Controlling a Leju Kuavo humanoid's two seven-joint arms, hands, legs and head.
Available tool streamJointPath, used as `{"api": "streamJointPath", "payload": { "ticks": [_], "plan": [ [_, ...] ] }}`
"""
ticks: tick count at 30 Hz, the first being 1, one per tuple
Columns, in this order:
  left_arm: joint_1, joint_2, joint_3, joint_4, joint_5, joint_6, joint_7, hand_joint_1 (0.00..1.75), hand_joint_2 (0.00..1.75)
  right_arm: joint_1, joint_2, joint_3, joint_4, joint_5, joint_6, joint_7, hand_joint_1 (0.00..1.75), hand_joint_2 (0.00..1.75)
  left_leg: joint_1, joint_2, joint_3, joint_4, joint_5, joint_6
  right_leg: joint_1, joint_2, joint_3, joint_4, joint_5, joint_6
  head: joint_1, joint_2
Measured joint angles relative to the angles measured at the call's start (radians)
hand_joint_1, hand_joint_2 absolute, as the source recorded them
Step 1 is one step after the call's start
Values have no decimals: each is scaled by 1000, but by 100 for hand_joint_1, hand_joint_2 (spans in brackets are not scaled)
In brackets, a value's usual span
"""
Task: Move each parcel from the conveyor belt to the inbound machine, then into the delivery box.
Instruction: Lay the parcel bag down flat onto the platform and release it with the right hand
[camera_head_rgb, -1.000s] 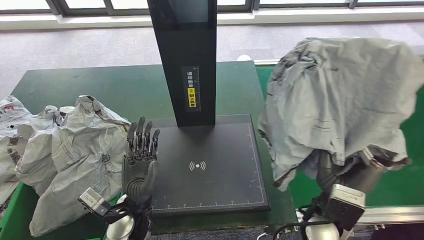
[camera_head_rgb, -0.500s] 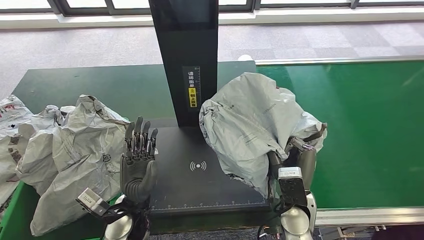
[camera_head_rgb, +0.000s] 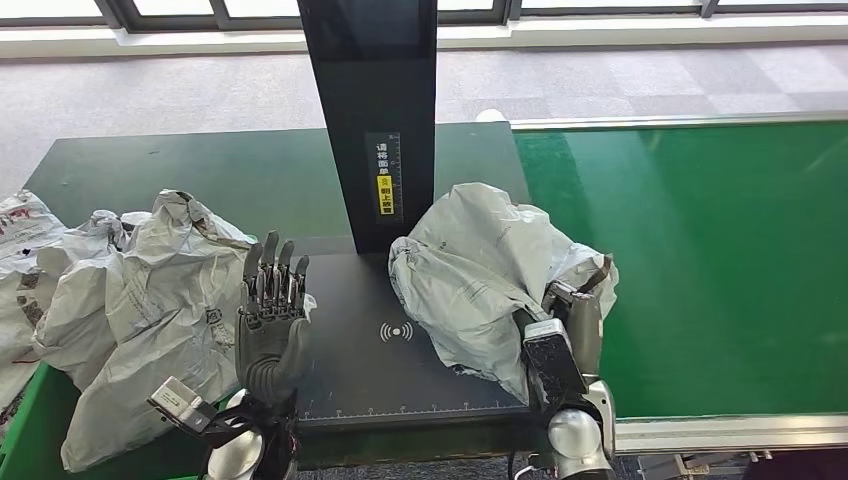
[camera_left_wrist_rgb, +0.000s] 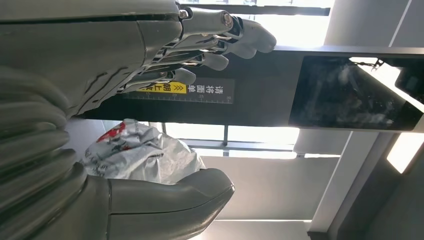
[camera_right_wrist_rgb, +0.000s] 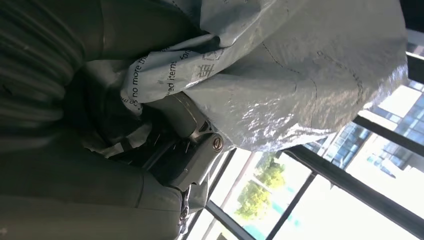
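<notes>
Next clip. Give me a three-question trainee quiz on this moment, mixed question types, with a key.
1. True or false: the right robot hand grips the grey parcel.
2. The parcel rests on: A) the green conveyor belt B) the inbound machine's black platform C) the floor.
3. Fill in: the left robot hand holds ____.

Key: 1 true; 2 B; 3 nothing, its fingers are straight and apart beside the pile of parcels.

The right hand's (camera_head_rgb: 572, 318) fingers are mostly buried under the grey parcel (camera_head_rgb: 490, 270), and the inbound machine's (camera_head_rgb: 420, 350) post gets cut off up top.
</notes>
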Motion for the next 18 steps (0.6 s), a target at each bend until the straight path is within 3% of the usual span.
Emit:
{"api": "streamJointPath", "payload": {
  "ticks": [6, 10, 14, 18],
  "plan": [
    [0, 0, 0, 0, 0, 4, 0, 0, 175, -26, 2, 0, 92, 81, 61, 29, 168, 175, 0, 0, 0, 0, 0, 0, 0, 0, 0, 0, 0, 0, 0, 0],
    [-1, 0, 0, 0, -7, 8, 0, 0, 175, -40, 5, 0, 143, 115, 68, 49, 3, 175, 0, 0, 0, 0, 0, 0, 0, 0, 0, 0, 0, 0, 0, 0],
    [-1, 0, 0, 3, -9, 19, 0, 0, 175, -47, 11, 0, 177, 125, 69, 51, 0, 0, 0, 0, 0, 0, 0, 0, 0, 0, 0, 0, 0, 0, 0, 0],
    [-3, 0, 0, 12, -7, 25, 0, 0, 175, -52, 18, 0, 193, 108, 79, 35, 0, 0, 0, 0, 0, 0, 0, 0, 0, 0, -1, 0, 0, 0, 0, 0]
  ]
}}
